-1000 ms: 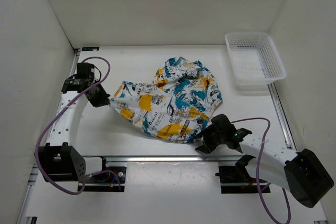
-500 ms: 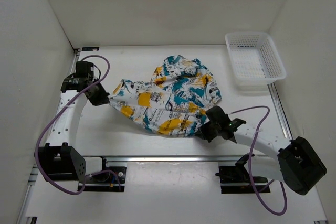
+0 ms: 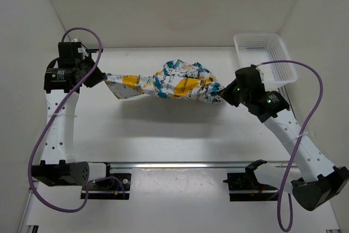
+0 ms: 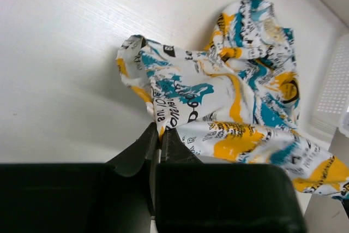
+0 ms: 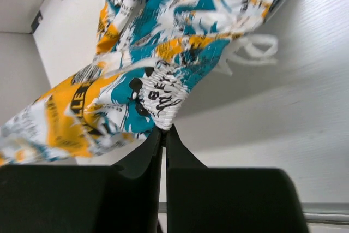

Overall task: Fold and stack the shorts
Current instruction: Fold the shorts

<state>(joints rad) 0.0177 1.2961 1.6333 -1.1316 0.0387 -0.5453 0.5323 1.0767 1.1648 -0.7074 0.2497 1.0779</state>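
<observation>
White tabletop (image 3: 163, 135), soft crumpled shorts (image 3: 169, 84) strung between left claw (image 3: 103, 76) and right claw (image 3: 222, 95), each clamping cloth

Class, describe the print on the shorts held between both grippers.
The shorts are white with yellow-orange, teal and black patches; clearest in left wrist view.

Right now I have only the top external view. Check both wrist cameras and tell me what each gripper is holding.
Observer: Left gripper is shut on a printed edge of the shorts.
Operator: Now the right one.
Observer: Right gripper pinches the gathered elastic waistband.
Operator: Report anything loose.
Observer: A white drawstring hangs free beside that waistband.
</observation>
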